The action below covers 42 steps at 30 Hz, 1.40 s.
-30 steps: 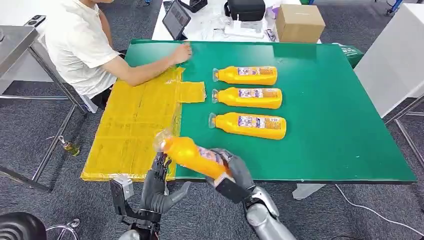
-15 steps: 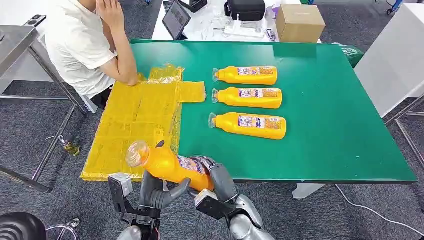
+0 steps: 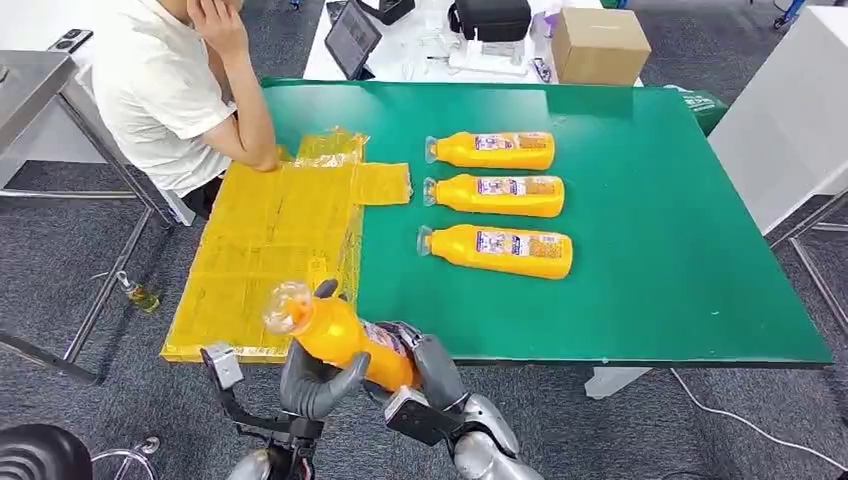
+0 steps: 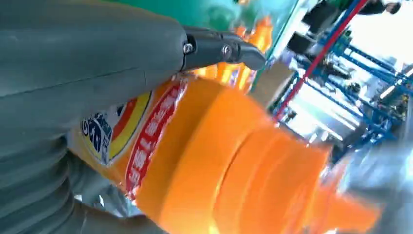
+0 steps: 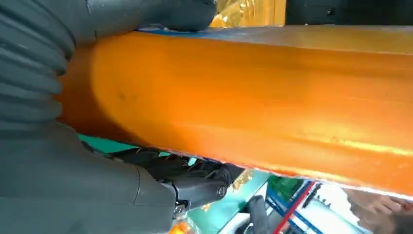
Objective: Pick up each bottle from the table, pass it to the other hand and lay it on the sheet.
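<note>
Bottle shared by two robot hands at the tabletop's near edge

The right robot hand (image 3: pixel 425 365) grasps the bottle's (image 3: pixel 340 335) base; the left robot hand (image 3: pixel 315 380) wraps its middle — cap pointing toward the yellow sheet (image 3: pixel 270 240), just beyond it. Its label shows red writing — too blurry to read.

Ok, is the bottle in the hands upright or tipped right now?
Tipped. The bottle slants with its clear cap end up toward the yellow sheet, its base low in the right hand, while the left hand wraps it from below.
</note>
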Each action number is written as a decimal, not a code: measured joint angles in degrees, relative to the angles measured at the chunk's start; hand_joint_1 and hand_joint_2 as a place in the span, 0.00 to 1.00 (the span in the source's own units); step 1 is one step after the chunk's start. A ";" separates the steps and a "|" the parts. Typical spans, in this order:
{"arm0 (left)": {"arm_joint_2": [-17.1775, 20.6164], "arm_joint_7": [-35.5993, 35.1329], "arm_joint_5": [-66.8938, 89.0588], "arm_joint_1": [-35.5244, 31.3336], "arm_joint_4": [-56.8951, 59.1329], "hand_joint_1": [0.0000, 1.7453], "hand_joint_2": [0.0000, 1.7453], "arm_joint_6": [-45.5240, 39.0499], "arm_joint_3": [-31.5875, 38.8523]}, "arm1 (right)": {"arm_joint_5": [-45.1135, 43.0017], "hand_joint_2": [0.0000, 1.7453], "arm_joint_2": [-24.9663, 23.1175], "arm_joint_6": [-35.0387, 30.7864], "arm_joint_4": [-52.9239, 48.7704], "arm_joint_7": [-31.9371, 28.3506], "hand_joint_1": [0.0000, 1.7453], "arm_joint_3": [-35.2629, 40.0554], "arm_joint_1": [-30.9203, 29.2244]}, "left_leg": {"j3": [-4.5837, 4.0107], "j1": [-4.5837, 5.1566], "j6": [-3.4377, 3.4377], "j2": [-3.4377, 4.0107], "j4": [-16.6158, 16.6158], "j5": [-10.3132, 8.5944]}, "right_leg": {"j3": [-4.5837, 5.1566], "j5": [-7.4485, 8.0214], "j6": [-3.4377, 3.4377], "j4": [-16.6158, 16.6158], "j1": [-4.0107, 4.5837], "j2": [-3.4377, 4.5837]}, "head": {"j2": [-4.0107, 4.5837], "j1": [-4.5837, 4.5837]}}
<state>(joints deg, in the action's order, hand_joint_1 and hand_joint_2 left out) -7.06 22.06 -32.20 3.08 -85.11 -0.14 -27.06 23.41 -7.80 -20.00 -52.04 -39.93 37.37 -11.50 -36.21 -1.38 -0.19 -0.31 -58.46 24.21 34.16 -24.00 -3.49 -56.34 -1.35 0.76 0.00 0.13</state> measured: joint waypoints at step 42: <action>1.53 2.55 11.99 2.07 -4.24 1.00 1.00 -5.18 1.82 | 2.23 0.00 -0.35 -8.73 -0.33 1.20 0.00 0.41 3.11 | -0.06 -0.01 0.00 0.00 0.00 0.00 | 0.06 -0.02 0.02 0.00 0.00 0.00 | 0.00 0.04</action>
<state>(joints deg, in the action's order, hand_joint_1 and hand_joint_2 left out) -5.53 24.61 -20.21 5.15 -89.35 -5.32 -25.24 25.64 -8.15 -28.73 -52.37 -38.73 37.79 -8.40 -36.27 -1.38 -0.19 -0.31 -58.46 24.21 34.22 -24.02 -3.47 -56.34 -1.35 0.76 0.00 0.17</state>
